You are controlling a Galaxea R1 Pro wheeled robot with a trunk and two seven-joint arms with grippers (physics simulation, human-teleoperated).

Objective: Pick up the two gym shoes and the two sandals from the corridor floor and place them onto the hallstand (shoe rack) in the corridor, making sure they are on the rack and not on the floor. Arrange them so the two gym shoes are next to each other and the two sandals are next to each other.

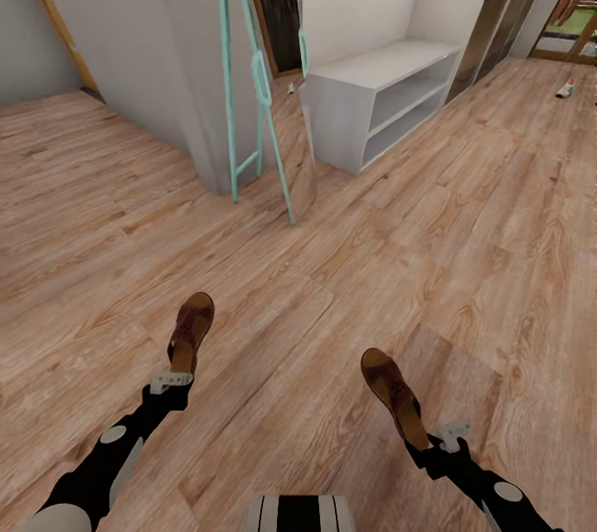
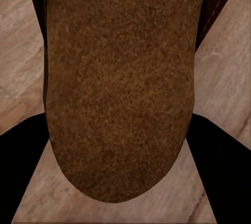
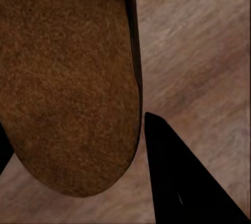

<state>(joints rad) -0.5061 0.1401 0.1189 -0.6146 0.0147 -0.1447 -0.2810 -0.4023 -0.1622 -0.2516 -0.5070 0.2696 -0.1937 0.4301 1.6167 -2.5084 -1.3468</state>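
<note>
Holding one sandal (image 1: 190, 331) in the left gripper (image 1: 172, 381) and another (image 1: 393, 393) in the right gripper (image 1: 431, 435) by their heels, either could slip before reaching the shoe rack (image 1: 383, 98).

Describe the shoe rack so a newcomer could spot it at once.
Look past the two grippers holding sandals, across the wood floor to the white wall at the far side. The shoe rack stands on the floor there: a pale grey low bench with a flat top and open shelves beneath. Unlike the thin teal frame to its left, it is wide, solid and boxy.
</note>
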